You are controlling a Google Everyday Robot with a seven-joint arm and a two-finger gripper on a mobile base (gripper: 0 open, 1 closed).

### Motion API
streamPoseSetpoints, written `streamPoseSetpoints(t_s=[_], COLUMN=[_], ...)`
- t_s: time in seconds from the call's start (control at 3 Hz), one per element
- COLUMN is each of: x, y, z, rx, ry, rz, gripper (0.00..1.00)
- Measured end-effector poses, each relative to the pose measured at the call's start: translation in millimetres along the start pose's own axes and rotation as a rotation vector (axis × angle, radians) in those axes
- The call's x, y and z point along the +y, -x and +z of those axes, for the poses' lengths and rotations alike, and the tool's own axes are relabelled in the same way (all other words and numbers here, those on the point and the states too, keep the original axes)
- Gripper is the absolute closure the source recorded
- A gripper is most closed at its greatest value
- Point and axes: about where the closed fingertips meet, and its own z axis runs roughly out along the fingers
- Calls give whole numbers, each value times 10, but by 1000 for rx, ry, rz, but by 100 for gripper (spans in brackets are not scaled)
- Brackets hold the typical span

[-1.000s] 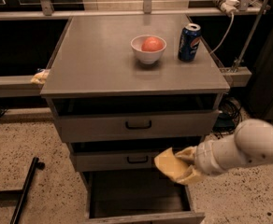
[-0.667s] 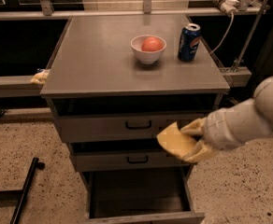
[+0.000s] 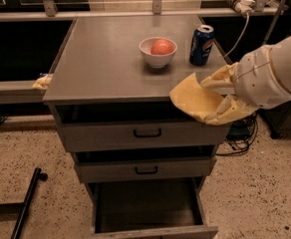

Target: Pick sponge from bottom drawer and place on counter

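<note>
My gripper (image 3: 216,99) is at the right front corner of the counter (image 3: 105,59), shut on the pale-yellow sponge (image 3: 193,100). The sponge is held in the air at counter height, overlapping the counter's front edge. The yellow fingers (image 3: 224,76) wrap around its right side. The bottom drawer (image 3: 146,205) stands pulled open below, its dark inside showing nothing in it.
A white bowl (image 3: 157,58) with an orange-red fruit (image 3: 162,47) and a blue soda can (image 3: 201,45) stand at the counter's back right. Two shut drawers with black handles (image 3: 147,133) sit above the open one. A yellowish wad (image 3: 42,82) lies on a ledge at left.
My gripper has risen with the sponge from in front of the middle drawer up to counter height.
</note>
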Motion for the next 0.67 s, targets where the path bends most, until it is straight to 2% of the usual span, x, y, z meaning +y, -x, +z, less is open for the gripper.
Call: streamPoseSetpoints(t_s=[0.33,0.67], x=[-23,-374], y=[15,12], z=[-3,109], rx=[5,4], ry=[-5,-38], rz=[-2,-9], gripper=[100,100])
